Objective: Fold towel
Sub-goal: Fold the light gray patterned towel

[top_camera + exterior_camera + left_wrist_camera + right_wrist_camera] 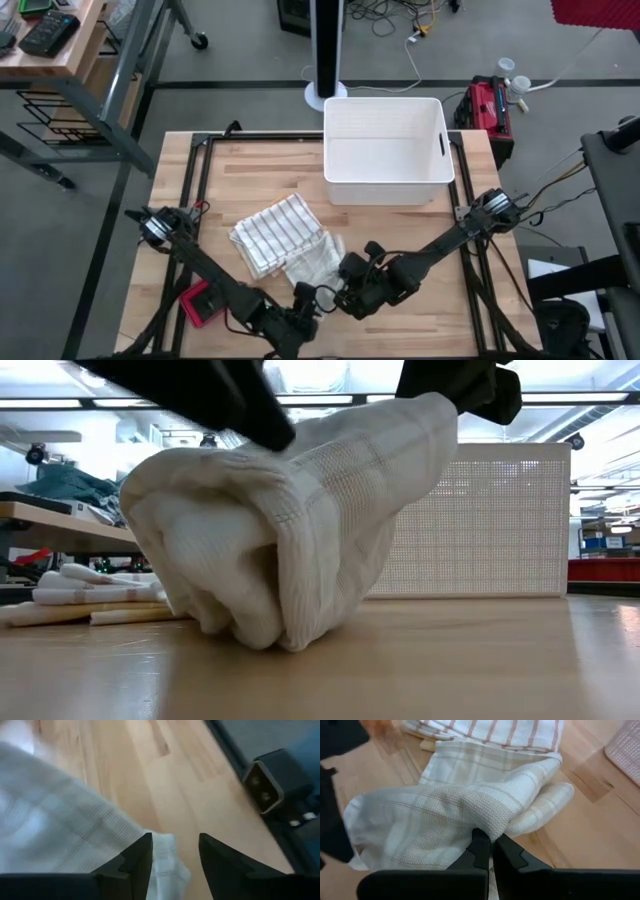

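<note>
A cream checked towel (316, 262) lies bunched in a heap near the table's front edge; it fills the low view as the towel (290, 530). My right gripper (491, 836) is shut on it and shows in the high view as the right gripper (350, 288). My left gripper (175, 842) stands open at the towel's near left side, also seen as the left gripper (304, 296). A corner of the towel (165, 851) shows in the gap past its fingers. A folded striped towel (275, 230) lies flat on the table just behind. My right gripper pinches a raised fold of the towel (492, 822) between its two fingers, which slant down from the near right. The cloth rises to a peak (425, 415) at the hold. The rest hangs slack and rests heaped on the table. Whether my left gripper touches the towel, I cannot tell.
A white bin (385, 150) stands at the table's far side, right of centre. A small red object (197, 302) sits near the front left by the left arm. Bare wood (440, 300) lies to the right of the grippers.
</note>
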Robot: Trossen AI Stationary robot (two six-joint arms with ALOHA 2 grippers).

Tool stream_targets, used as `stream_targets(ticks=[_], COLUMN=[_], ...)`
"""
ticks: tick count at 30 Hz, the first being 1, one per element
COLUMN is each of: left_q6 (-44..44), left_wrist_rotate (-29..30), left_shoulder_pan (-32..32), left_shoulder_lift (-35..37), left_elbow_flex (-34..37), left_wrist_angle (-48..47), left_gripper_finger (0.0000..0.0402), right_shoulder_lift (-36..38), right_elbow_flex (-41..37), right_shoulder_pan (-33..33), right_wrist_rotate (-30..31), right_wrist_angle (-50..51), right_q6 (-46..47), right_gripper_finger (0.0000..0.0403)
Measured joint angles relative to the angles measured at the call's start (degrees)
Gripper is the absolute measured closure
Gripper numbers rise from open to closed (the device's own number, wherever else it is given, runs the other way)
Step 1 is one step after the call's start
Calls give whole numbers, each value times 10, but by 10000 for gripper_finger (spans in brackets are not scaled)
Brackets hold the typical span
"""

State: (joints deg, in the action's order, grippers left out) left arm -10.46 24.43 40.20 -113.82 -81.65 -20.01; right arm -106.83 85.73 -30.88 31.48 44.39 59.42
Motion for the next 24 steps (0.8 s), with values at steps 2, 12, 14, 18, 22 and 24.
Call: stream_targets(ticks=[2,12,14,18,22,24], left_q6=[-19,-46,-20,-11,-33,-45], left_wrist_rotate=[0,-70,-94,-128,-144,-145], left_shoulder_pan=[-7,-34,-33,-33,-34,-33], left_shoulder_lift=[0,0,0,0,0,0], left_elbow_flex=[8,56,63,69,79,84], left_wrist_angle=[0,61,93,111,110,110], left_gripper_finger=[252,308,327,367,397,395], right_shoulder_lift=[0,0,0,-4,-17,-22], right_elbow_flex=[0,0,0,-2,-3,-3], right_shoulder_pan=[1,2,3,5,5,5], right_wrist_rotate=[0,0,1,6,16,29], right_wrist_angle=[-1,-2,-2,-3,-3,-4], right_q6=[0,6,7,21,31,38], right_gripper_finger=[403,403,403,403,403,403])
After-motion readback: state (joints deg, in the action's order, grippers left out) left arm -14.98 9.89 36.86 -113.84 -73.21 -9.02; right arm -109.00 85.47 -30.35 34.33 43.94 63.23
